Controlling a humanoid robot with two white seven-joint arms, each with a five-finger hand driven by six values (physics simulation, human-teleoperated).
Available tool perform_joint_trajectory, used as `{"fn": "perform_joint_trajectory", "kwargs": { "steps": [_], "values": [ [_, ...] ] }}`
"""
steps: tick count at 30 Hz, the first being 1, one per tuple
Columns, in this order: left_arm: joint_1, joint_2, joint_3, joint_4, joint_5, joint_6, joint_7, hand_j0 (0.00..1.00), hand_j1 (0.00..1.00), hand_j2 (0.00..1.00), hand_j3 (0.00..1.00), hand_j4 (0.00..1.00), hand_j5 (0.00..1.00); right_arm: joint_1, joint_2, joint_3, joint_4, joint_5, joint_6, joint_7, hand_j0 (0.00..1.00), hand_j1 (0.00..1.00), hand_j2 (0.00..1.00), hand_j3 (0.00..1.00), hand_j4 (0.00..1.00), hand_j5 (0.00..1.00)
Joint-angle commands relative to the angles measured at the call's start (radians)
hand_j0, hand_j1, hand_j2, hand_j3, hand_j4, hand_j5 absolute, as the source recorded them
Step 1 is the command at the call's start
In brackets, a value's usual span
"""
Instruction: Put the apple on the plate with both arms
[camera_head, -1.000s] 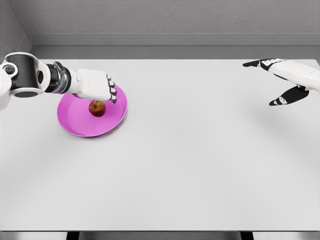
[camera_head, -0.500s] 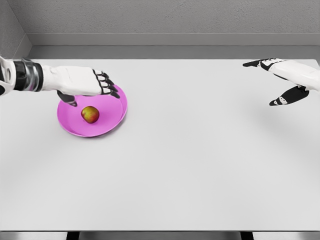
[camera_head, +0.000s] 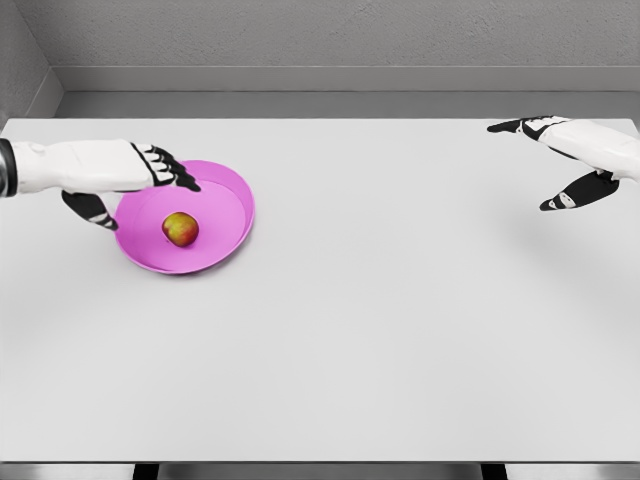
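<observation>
A red and yellow apple (camera_head: 181, 229) lies on the pink plate (camera_head: 230, 225) at the table's left. My left hand (camera_head: 140, 190) hovers over the plate's far left rim, open, its fingers spread and apart from the apple. Far off at the right edge my right hand (camera_head: 555, 165) hangs above the table, open and holding nothing.
The white table (camera_head: 380, 330) stretches wide between the two hands. A grey wall runs behind its far edge, and the table's front edge shows at the bottom.
My left hand has let go of the apple and pulled back leftward off the plate, fingers opening. The apple settled slightly left on the plate. The right hand stayed put.
</observation>
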Motion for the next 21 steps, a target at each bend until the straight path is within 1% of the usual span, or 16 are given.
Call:
{"fn": "perform_joint_trajectory", "kwargs": {
  "steps": [1,5,11,13,14,21],
  "values": [
    [0.002,0.013,0.021,0.001,0.009,0.003,0.001,1.0,1.0,1.0,1.0,1.0,1.0,0.0,-0.002,0.0,0.0,-0.005,0.001,0.0,1.0,1.0,1.0,1.0,1.0,1.0],
    [0.012,0.013,0.03,0.012,0.009,0.003,0.001,1.0,1.0,1.0,1.0,1.0,1.0,0.0,-0.002,0.0,0.0,-0.003,0.001,0.0,1.0,1.0,1.0,1.0,1.0,1.0],
    [0.012,0.013,0.032,0.017,0.009,0.003,0.001,1.0,1.0,1.0,1.0,1.0,1.0,0.0,-0.003,0.0,0.0,-0.005,0.001,0.0,1.0,1.0,1.0,1.0,1.0,1.0],
    [0.014,0.012,0.049,0.073,0.009,0.003,0.001,1.0,1.0,1.0,1.0,1.0,1.0,0.0,-0.002,0.0,0.0,-0.003,0.001,0.0,1.0,1.0,1.0,1.0,1.0,1.0],
    [0.014,0.012,0.056,0.089,0.009,0.003,0.001,1.0,1.0,1.0,1.0,1.0,1.0,0.0,-0.003,0.0,0.0,-0.003,0.001,0.0,1.0,1.0,1.0,1.0,1.0,1.0],
    [0.014,0.012,0.056,0.092,0.007,0.003,0.001,1.0,1.0,1.0,1.0,1.0,1.0,0.0,-0.002,0.0,-0.002,-0.003,0.001,0.0,1.0,1.0,1.0,1.0,1.0,1.0]
  ]
}}
